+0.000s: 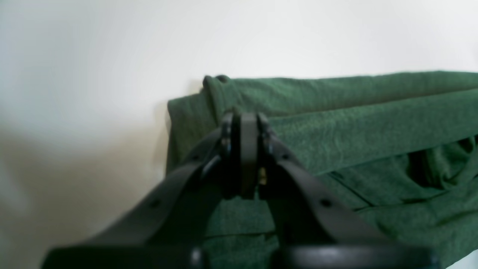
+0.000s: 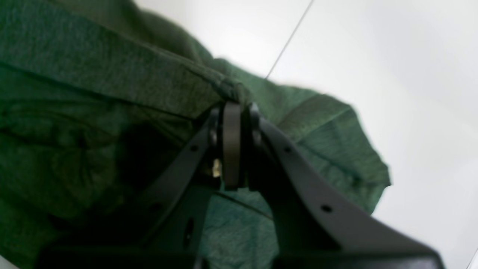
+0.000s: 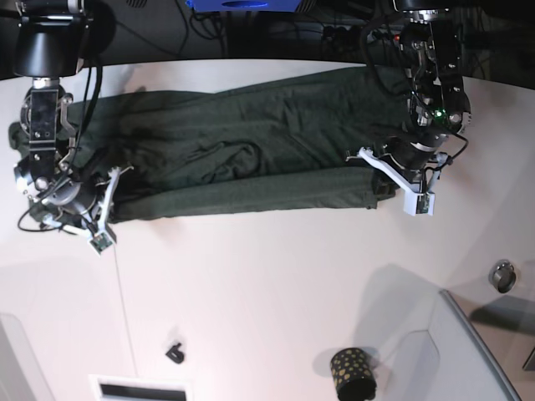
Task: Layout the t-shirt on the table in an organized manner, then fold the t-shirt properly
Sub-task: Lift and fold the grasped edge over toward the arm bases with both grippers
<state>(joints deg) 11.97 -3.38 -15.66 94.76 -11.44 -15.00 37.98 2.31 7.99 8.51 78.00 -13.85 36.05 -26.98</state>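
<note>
The dark green t-shirt [image 3: 242,159] lies stretched sideways across the far half of the white table [image 3: 276,284], its near long edge folded over into a band. In the base view my left gripper [image 3: 378,173] is at the band's right end and my right gripper [image 3: 109,194] at its left end. The left wrist view shows the left gripper [image 1: 244,116] shut, with the fold of the t-shirt [image 1: 354,130] running off from its tips. In the right wrist view the right gripper [image 2: 233,105] is shut on a bunched ridge of the t-shirt [image 2: 93,93].
A black gold-dotted cup [image 3: 353,373] stands near the front, beside a grey raised panel [image 3: 456,355]. A small black object [image 3: 174,352] and a white slotted piece [image 3: 138,389] lie front left. A small metal ring [image 3: 501,275] sits at the right. A thin seam line [image 2: 287,41] crosses the table.
</note>
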